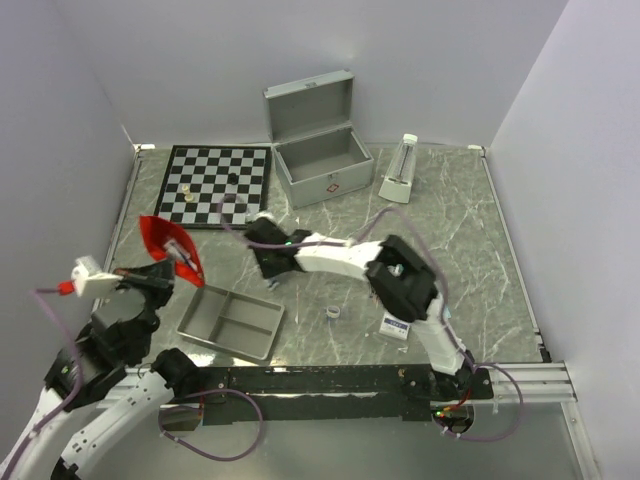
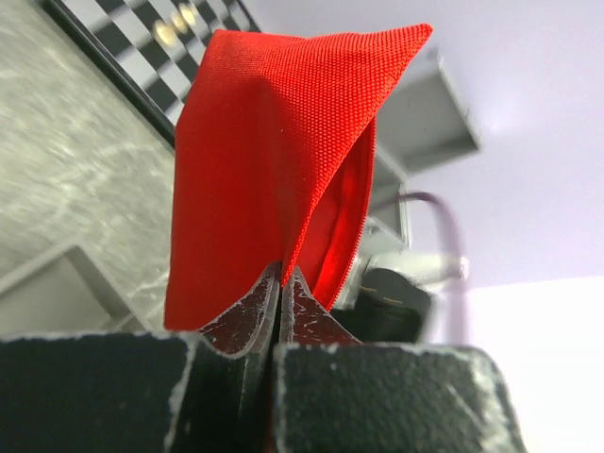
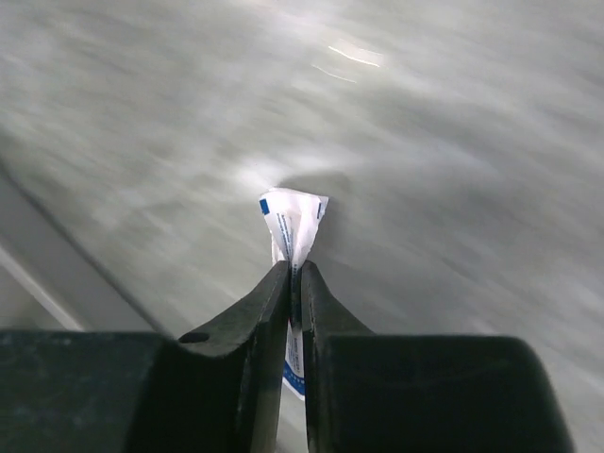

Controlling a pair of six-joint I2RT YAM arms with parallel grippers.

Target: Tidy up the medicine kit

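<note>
At the upper centre of the top view, the medicine kit [image 1: 325, 187] was seen with its lid raised, just right of the chessboard [image 1: 215, 185]. At the left, a red pouch [image 1: 168, 245] was pinched in the closed left gripper [image 2: 283, 280]. A white-and-blue packet [image 3: 294, 219] was clamped in the right gripper [image 3: 294, 274], its jaws nearly together.

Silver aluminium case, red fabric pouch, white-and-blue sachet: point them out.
Silver aluminium case [image 1: 325, 186]: top view, front wall.
Red fabric pouch [image 2: 264, 160]: left wrist view, outer face.
White-and-blue sachet [image 3: 294, 217]: right wrist view, top end.
</note>
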